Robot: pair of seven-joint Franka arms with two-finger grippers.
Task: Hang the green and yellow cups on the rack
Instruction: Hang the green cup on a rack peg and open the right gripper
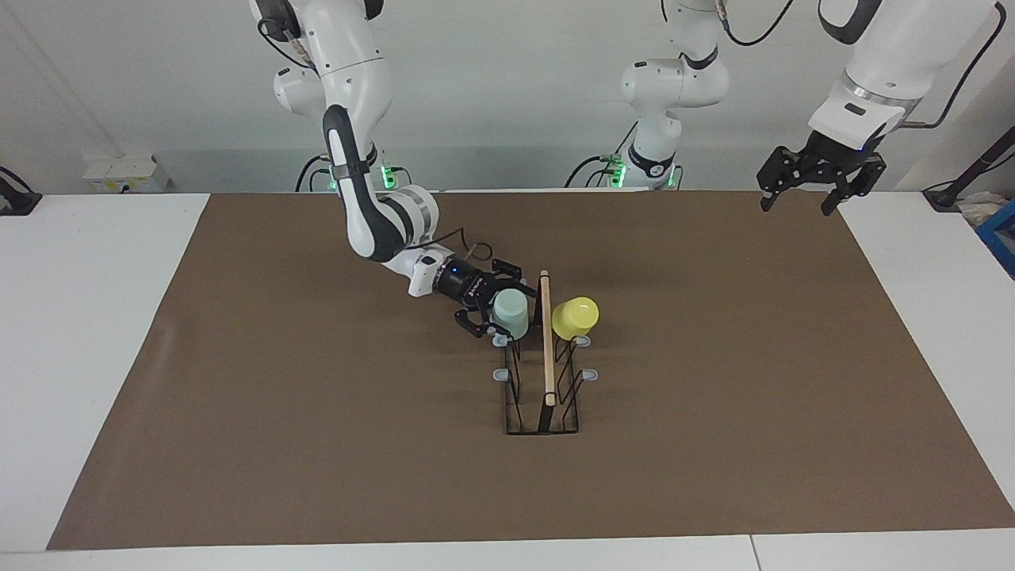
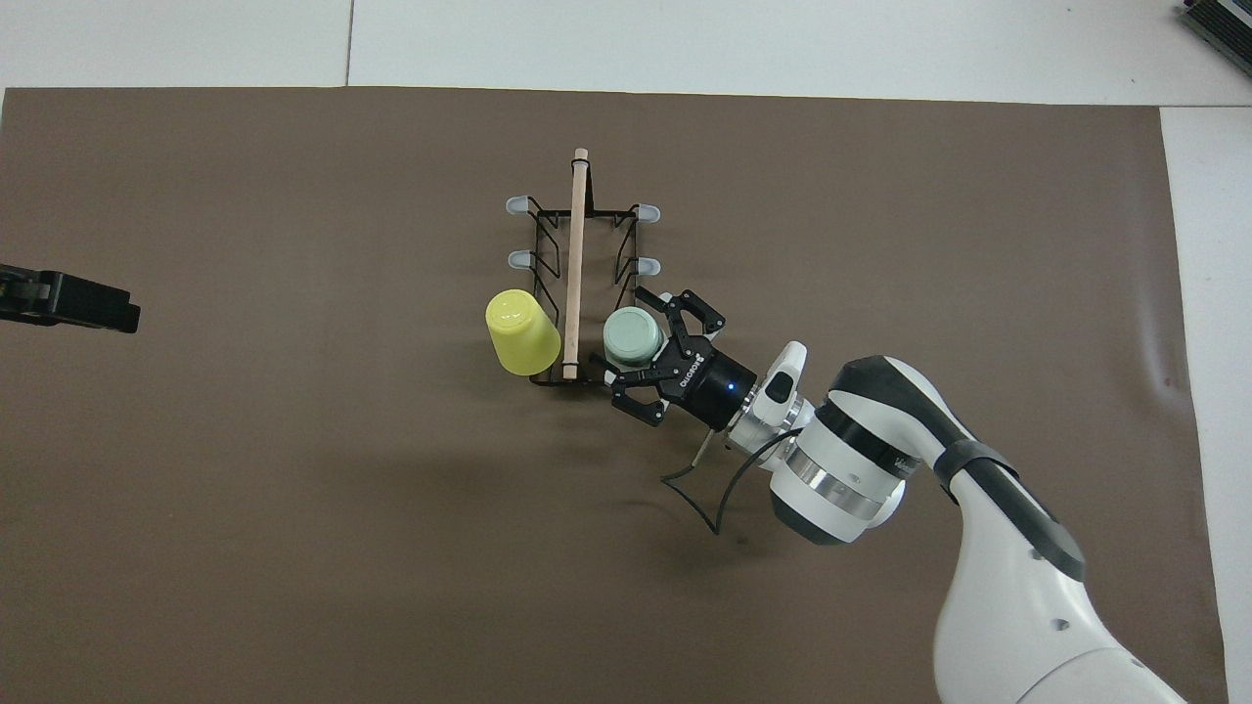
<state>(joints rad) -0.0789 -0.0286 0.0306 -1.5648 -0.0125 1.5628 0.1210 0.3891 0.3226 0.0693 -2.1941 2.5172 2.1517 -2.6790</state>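
On black wire rack (image 1: 544,396), mint green plastic cup (image 1: 510,312) and yellow cup (image 1: 575,317) hang bottom-up, tilted outward; right gripper (image 1: 485,305), fingers spread, reaches low around green; left gripper (image 1: 801,194) waits raised, fingers spread.

Light is bright, even and soft, falling from above in both views. On the brown mat (image 1: 714,396) shadows are faint: a pale smear at about 7 o'clock of the rack (image 2: 577,293) in the overhead view. The yellow cup (image 2: 521,334) carries a small white glint on its base. Focus is crisp throughout, without blur, and straight edges barely bow.
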